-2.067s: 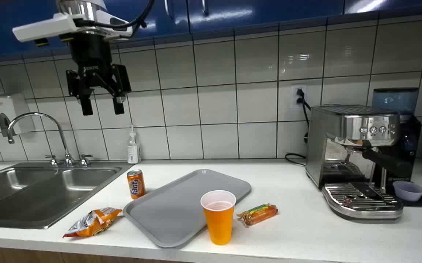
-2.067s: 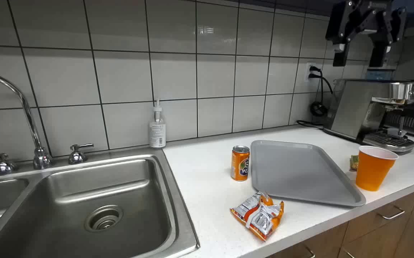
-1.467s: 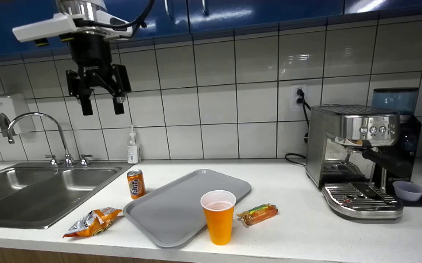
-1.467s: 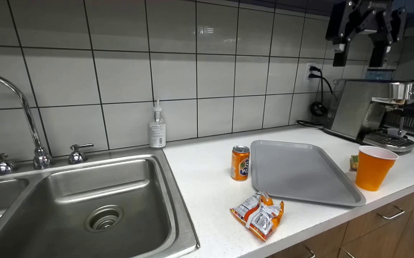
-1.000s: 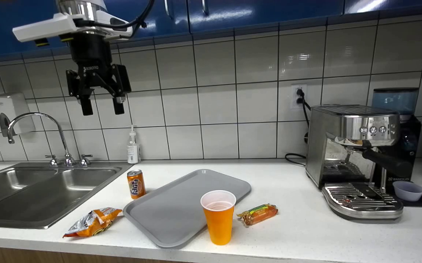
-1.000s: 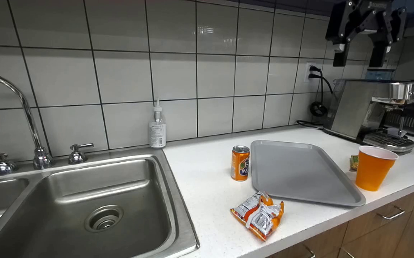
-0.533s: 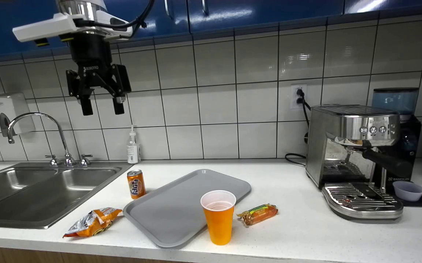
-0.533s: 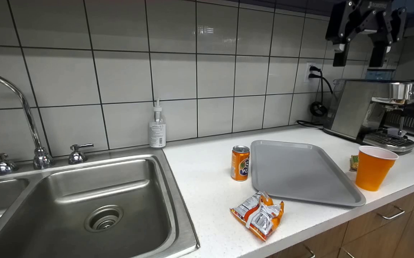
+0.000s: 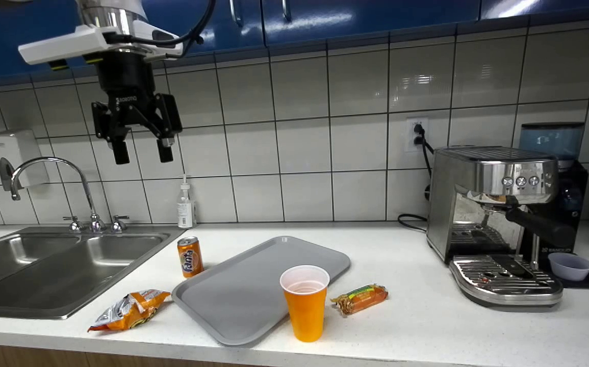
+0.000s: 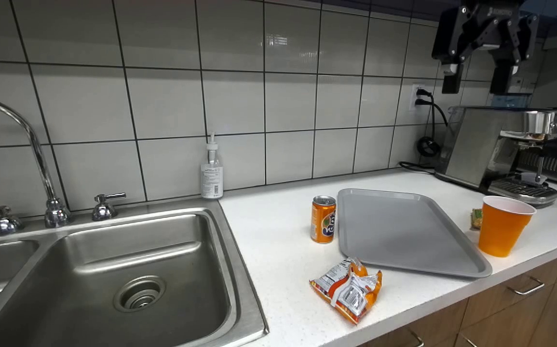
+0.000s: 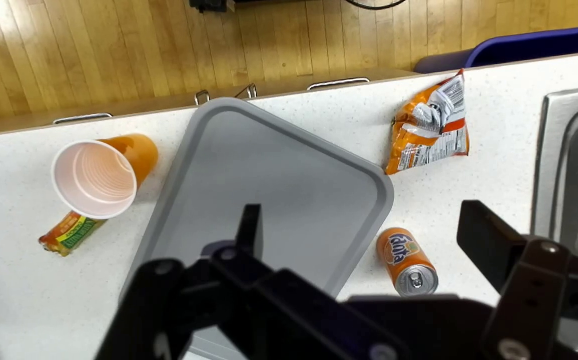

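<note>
My black gripper (image 9: 143, 154) hangs high above the counter, its jaws wide apart and nothing between them. It is also seen at the top right in an exterior view, where the gripper (image 10: 476, 86) is well above everything on the counter. From the wrist view, an upright orange Fanta can (image 11: 404, 257) appears between the fingers, far below them. Left of the can lies a grey tray (image 11: 278, 165) with nothing on it. A crumpled orange and silver snack bag (image 11: 431, 125) rests near the tray's corner. Beyond the tray stand an orange cup (image 9: 307, 316) and a wrapped bar (image 9: 360, 299).
A steel sink (image 10: 157, 270) with a tap (image 9: 77, 171) adjoins the counter. Against the tiled wall stands a pump bottle (image 9: 186, 206). An espresso machine (image 9: 493, 204) occupies the counter's far end. Blue cabinets (image 9: 370, 18) hang overhead, close to the arm.
Over the last half second the gripper has barely moved, shifting a little left in one exterior view. Before that it was still. The objects on the counter have stayed put.
</note>
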You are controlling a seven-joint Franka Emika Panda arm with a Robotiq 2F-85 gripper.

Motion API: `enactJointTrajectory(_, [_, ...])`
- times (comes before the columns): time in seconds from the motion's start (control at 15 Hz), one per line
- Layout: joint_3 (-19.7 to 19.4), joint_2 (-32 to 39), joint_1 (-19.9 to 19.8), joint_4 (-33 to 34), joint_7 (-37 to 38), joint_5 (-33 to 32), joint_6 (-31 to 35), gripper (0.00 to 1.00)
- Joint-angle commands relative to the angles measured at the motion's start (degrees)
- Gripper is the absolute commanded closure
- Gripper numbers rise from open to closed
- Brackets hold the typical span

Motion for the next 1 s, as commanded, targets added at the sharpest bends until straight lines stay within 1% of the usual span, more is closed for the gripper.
enactJointTrajectory(0.0, [1.4, 1.5, -0.4, -0.4, 0.5, 0.6, 2.6, 0.00])
enactJointTrajectory(0.93, [5.3, 10.5, 0.9, 0.8, 5.5, 1.2, 11.9, 0.00])
